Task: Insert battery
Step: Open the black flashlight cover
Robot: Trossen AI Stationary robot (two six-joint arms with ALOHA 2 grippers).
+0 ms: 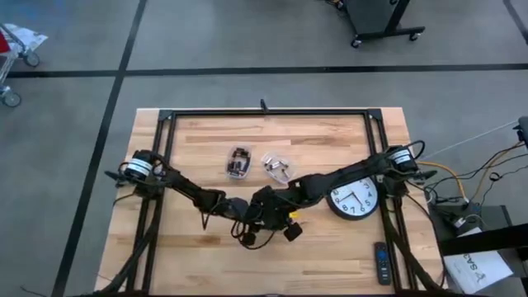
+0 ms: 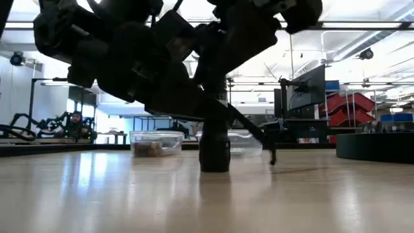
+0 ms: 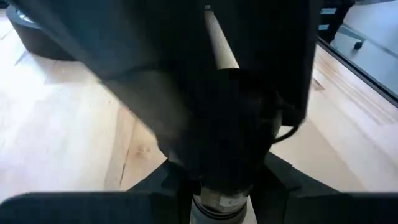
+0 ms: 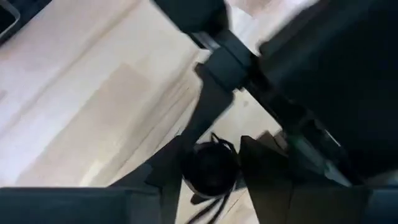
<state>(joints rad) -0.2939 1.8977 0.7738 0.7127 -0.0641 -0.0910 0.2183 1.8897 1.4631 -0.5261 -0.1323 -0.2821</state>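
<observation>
Pincers meeting over a dark cylinder, mid-bench.
Left pincer (image 1: pixel 233 208) and right pincer (image 1: pixel 266 216) crowd the upright flashlight-like cylinder (image 2: pixel 214 152), left of the clock (image 1: pixel 355 198); right's fingers bracket it, left's grip unclear. Battery unseen. Arms colliding could tip it.

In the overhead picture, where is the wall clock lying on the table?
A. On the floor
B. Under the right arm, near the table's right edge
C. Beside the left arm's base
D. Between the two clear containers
B: the clock lies face up beneath the right arm, close to the table edge on that side.
</observation>
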